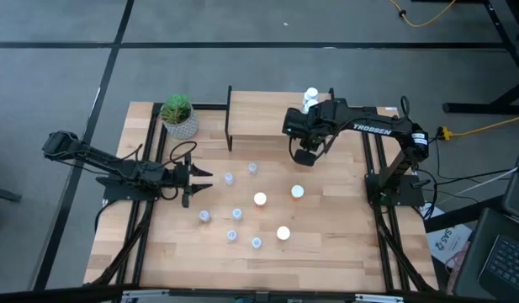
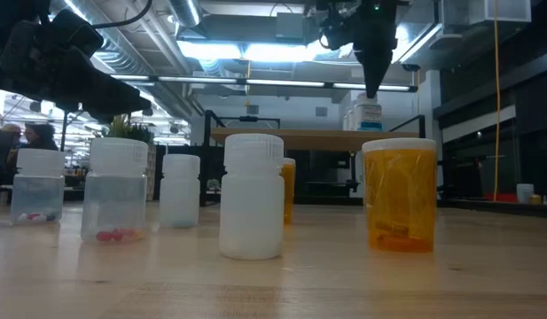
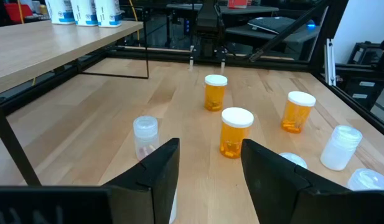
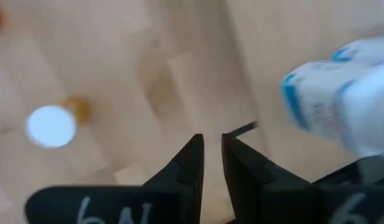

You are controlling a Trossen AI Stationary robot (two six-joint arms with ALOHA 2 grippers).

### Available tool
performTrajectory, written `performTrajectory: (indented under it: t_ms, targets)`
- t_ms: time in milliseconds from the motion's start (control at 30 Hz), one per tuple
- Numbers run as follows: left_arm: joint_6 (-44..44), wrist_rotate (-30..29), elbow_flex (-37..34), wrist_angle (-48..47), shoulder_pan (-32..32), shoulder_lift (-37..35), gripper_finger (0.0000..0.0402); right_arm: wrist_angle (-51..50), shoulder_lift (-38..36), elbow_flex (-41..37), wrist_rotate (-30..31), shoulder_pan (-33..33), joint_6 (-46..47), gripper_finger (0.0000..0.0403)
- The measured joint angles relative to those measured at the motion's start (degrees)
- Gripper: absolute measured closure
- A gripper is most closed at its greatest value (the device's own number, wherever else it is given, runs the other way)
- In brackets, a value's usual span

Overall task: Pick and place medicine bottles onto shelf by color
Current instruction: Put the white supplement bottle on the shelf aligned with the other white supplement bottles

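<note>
Several small pale blue bottles (image 1: 236, 214) and three orange bottles with white caps (image 1: 260, 199) stand upright on the wooden table. White bottles with blue labels (image 1: 311, 97) stand on the right end of the light-wood shelf (image 1: 259, 118) at the far edge. My right gripper (image 1: 305, 156) hangs above the table just in front of the shelf, pointing down. Its fingers (image 4: 212, 155) are slightly open with nothing between them. My left gripper (image 1: 196, 177) waits low at the table's left, open and level. It faces the orange bottles (image 3: 236, 132) without touching them.
A green plant in a white pot (image 1: 178, 114) stands at the far left, beside the shelf. Black frame rails (image 1: 377, 219) run along the table's left and right sides. Bare wood lies near the front edge. In the low view, people (image 2: 34, 137) sit in the room beyond.
</note>
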Motion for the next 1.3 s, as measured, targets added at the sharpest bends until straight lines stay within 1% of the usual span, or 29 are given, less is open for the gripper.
performTrajectory:
  t_ms: [100,167,333,400,600,800,967,1300]
  targets:
    - [0.0,0.0,0.0,0.0,0.0,0.0,0.0237,0.1,0.0,0.0,5.1,-0.1,0.2,0.0344]
    - [0.0,0.0,0.0,0.0,0.0,0.0,0.0237,0.2,0.0,0.0,6.7,-0.5,0.2,0.0344]
    - [0.0,0.0,0.0,0.0,0.0,0.0,0.0237,1.1,0.0,0.0,6.1,-2.1,0.5,0.0347]
    - [0.0,0.0,0.0,0.0,0.0,0.0,0.0237,2.0,0.0,0.0,5.1,-2.8,0.5,0.0352]
    - [0.0,0.0,0.0,0.0,0.0,0.0,0.0237,4.2,0.0,0.0,4.9,-4.2,0.5,0.0373]
    - [0.0,0.0,0.0,0.0,0.0,0.0,0.0237,4.2,0.0,0.0,5.0,-4.9,0.7,0.0388]
    - [0.0,0.0,0.0,0.0,0.0,0.0,0.0237,4.3,0.0,0.0,6.7,-4.9,1.8,0.0391]
    - [0.0,0.0,0.0,0.0,0.0,0.0,0.0237,5.6,0.0,0.0,6.9,-4.9,3.1,0.0391]
